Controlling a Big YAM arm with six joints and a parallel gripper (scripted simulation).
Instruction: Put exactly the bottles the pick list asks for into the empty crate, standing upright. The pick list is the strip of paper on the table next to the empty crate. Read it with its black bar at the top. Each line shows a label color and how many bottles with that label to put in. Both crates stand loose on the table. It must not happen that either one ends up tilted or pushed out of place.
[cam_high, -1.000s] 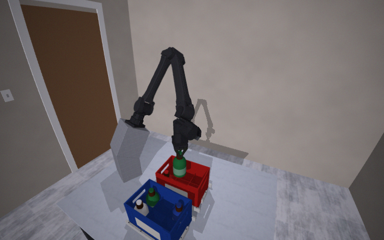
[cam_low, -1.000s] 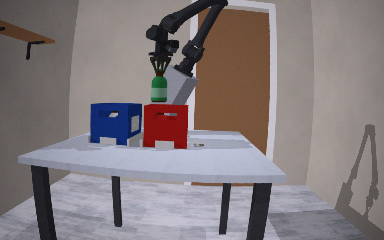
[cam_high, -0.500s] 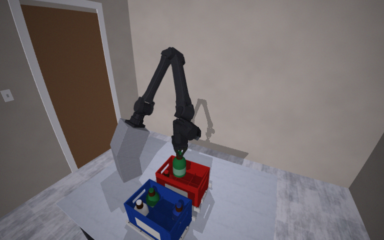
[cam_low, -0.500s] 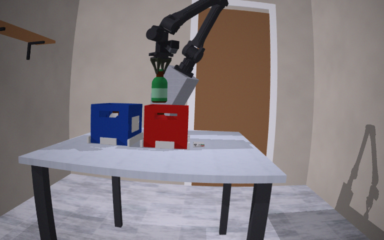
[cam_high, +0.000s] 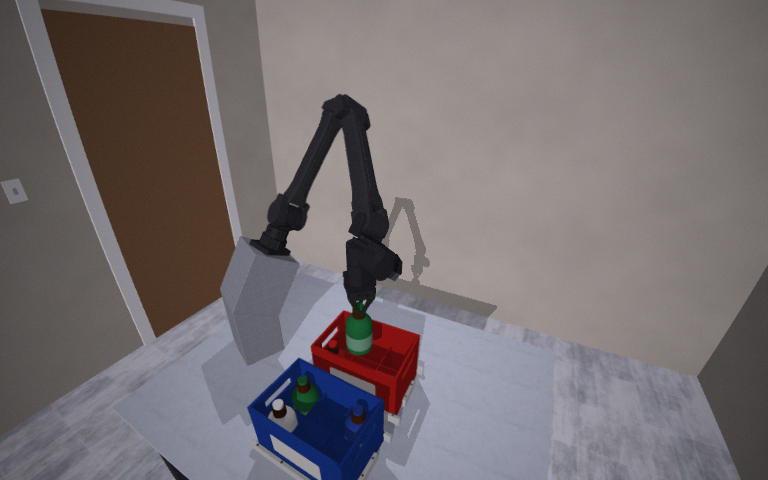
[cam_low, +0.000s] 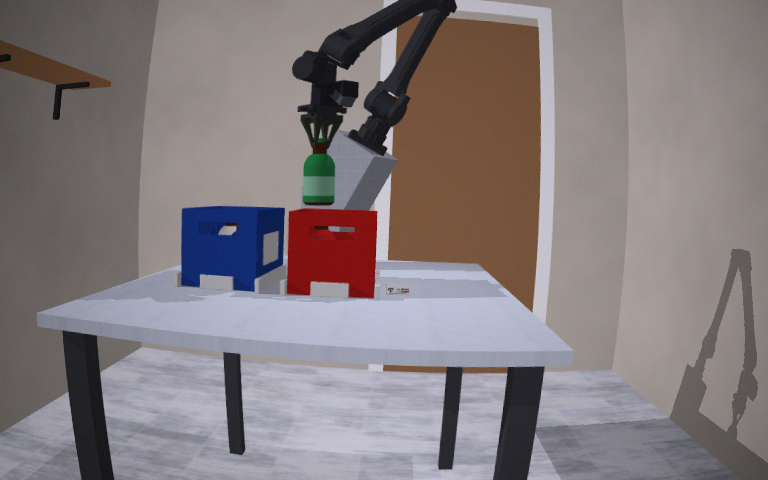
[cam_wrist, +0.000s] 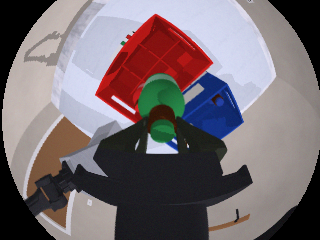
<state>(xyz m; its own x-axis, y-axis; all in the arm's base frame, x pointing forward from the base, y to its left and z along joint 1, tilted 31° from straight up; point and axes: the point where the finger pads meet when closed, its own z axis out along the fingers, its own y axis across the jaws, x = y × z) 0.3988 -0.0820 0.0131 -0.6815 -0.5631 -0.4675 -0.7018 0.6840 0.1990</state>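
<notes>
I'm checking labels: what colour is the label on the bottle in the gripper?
Pale green, clearest in the exterior view.

No discernible change between the earlier top and exterior views and now.
</notes>
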